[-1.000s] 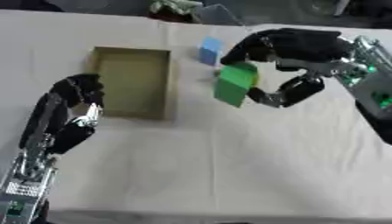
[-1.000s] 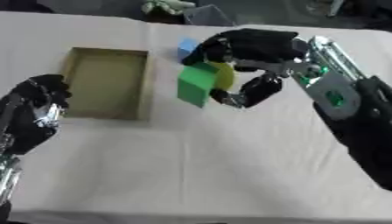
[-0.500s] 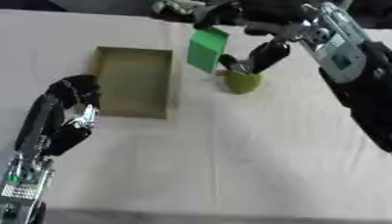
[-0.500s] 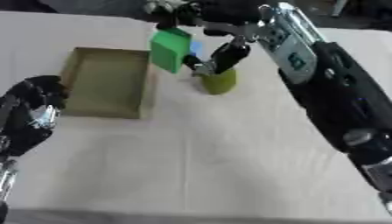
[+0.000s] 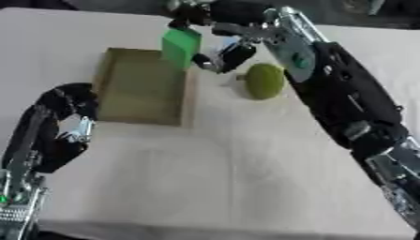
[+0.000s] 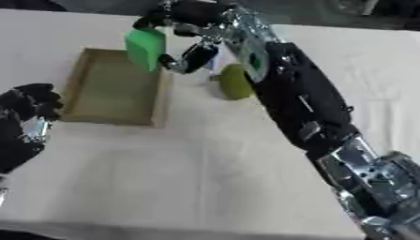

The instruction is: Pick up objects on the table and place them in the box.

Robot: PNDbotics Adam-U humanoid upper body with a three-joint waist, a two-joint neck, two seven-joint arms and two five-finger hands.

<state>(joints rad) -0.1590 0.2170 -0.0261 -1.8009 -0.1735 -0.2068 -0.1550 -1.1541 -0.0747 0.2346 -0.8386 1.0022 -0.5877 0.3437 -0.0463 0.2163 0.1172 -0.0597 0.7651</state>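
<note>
Over the far right corner of the box, I have the right hand holding the green block, fingers curled over its top edge and the thumb below on its right side. The block hangs tilted, above the box's right wall, clear of the box floor as far as I can tell. The box itself is a shallow tan tray with low walls, sitting on the pale counter, and I see nothing lying inside it.

Just right of the box, an olive-green rounded object rests on the counter, apart from the box wall and below my right wrist. Between the right thumb and that object a small patch of light blue shows, mostly hidden behind the hand; I cannot make out its shape.

My right arm runs in from the lower right across the counter to the far side. My left hand sits near the lower left, beside the box's left wall, fingers curled in and holding nothing.
</note>
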